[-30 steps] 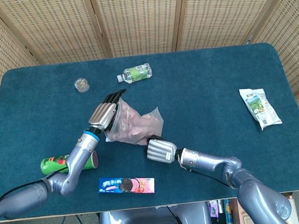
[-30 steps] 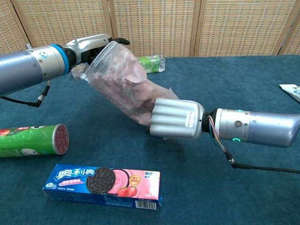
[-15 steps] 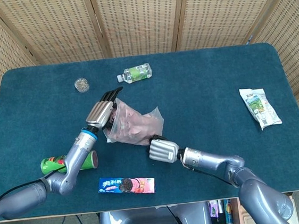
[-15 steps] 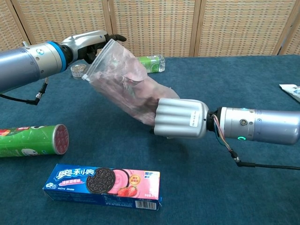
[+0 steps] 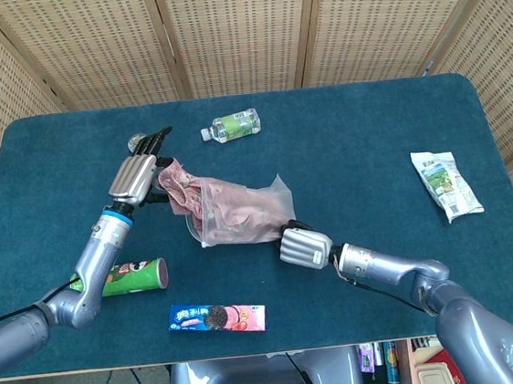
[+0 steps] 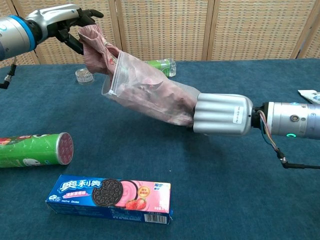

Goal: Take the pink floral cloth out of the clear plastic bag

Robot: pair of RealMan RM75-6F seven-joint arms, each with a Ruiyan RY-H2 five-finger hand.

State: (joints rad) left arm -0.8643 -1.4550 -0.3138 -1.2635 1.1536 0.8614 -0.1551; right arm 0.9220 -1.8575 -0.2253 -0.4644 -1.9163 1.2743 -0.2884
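The clear plastic bag [image 5: 257,214] [image 6: 165,97] is stretched in the air above the table centre, its mouth facing left. My right hand [image 5: 302,247] [image 6: 222,114] grips its closed bottom end. The pink floral cloth [image 5: 182,183] [image 6: 95,47] sticks partly out of the mouth, the rest still bunched inside. My left hand [image 5: 137,174] [image 6: 62,17] pinches the cloth's free end, up and to the left of the bag.
A green chip can [image 5: 123,278] [image 6: 32,148] and a blue cookie box [image 5: 217,318] [image 6: 110,195] lie at the front left. A water bottle [image 5: 234,125] and a small jar [image 6: 83,75] sit behind. A snack packet [image 5: 446,184] lies far right.
My left hand has pulled up and to the left, drawing the end of the cloth out of the bag's mouth. My right hand moved right with the bag's bottom, stretching the bag.
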